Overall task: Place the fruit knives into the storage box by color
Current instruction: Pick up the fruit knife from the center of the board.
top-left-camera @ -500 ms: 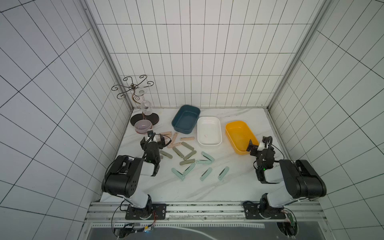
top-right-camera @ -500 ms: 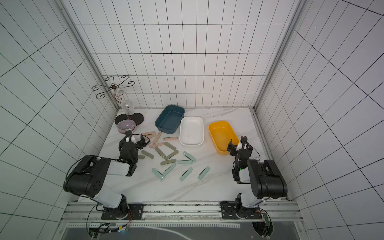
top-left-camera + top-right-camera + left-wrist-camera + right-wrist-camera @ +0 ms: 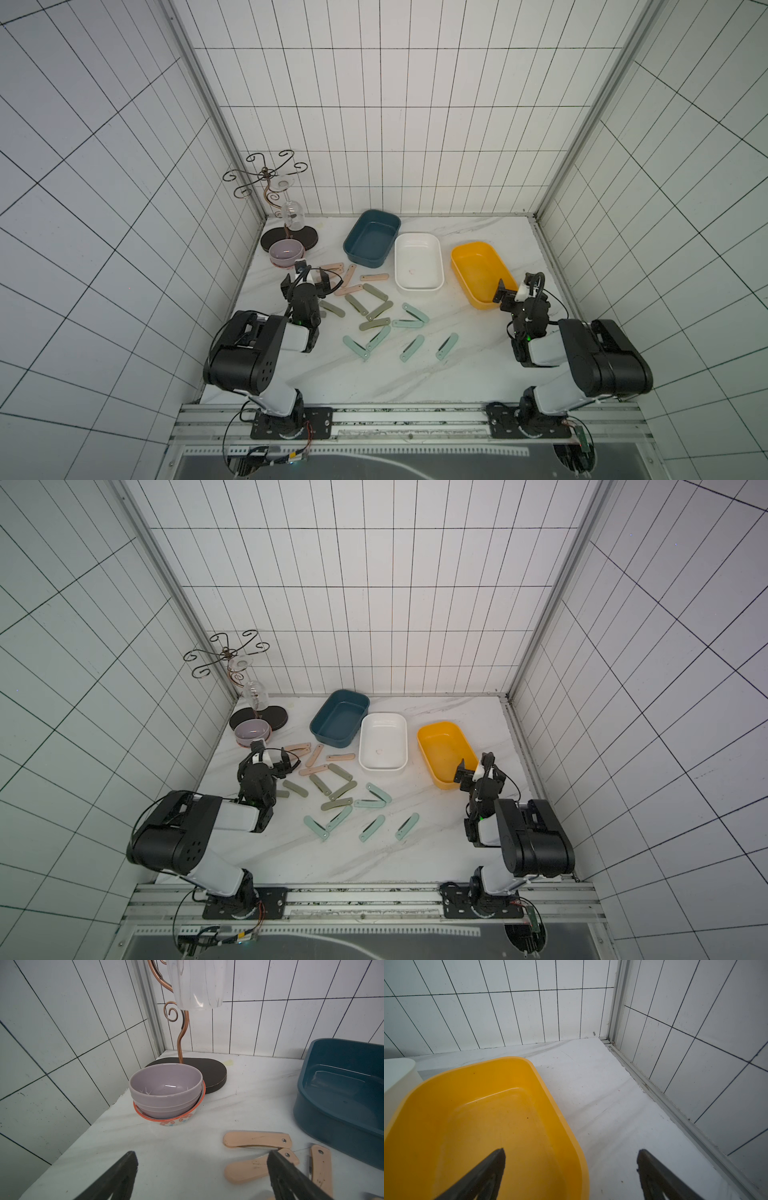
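**Fruit knives** (image 3: 379, 310): all lie loose on the marble table (image 3: 478, 365), in front of the boxes.
- Pink knives (image 3: 374, 277): five made out. One is partly under the left gripper, so the count is unsure.
- Olive knives (image 3: 356, 304): six, one half hidden by the left arm.
- Mint knives (image 3: 412, 348): six, several with a thin blade showing.

**Storage boxes**: three in a row, blue box (image 3: 372, 239), white box (image 3: 417, 261) and yellow box (image 3: 478, 272). None holds a knife.

**Left gripper** (image 3: 306, 283): jaws wide and holding nothing, over the pink knives. One finger (image 3: 278, 1167) covers part of a pink knife in the wrist view.

**Right gripper** (image 3: 517, 291): jaws wide and empty, at the near end of the yellow box.

**Bowls**: two stacked, a lilac bowl (image 3: 166, 1086) inside a patterned bowl (image 3: 176, 1123).

**Glass stand** (image 3: 266, 178): one, with one glass (image 3: 293, 214) hanging upside down. The wrist view cuts it off.
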You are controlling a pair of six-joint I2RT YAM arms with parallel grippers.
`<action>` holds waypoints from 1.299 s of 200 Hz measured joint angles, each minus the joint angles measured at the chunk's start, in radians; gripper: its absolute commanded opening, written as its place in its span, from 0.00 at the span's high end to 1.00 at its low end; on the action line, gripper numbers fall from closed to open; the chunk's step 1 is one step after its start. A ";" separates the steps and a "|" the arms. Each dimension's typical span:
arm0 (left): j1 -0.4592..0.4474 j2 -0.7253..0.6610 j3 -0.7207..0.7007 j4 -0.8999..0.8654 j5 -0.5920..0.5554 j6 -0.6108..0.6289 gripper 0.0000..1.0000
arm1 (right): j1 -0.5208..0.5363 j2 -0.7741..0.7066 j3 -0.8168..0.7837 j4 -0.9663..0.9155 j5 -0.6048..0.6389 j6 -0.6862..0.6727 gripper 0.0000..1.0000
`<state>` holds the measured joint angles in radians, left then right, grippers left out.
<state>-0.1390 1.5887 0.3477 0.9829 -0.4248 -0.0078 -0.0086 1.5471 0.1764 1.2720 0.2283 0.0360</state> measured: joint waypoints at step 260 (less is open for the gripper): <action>-0.151 -0.347 0.373 -0.764 0.000 -0.147 0.03 | -0.007 -0.438 0.254 -0.590 0.034 0.272 0.00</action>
<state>-0.2905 1.2419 0.7204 0.2184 -0.4248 -0.1551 -0.0158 1.1095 0.4309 0.6819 0.2626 0.3080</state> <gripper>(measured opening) 0.973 0.998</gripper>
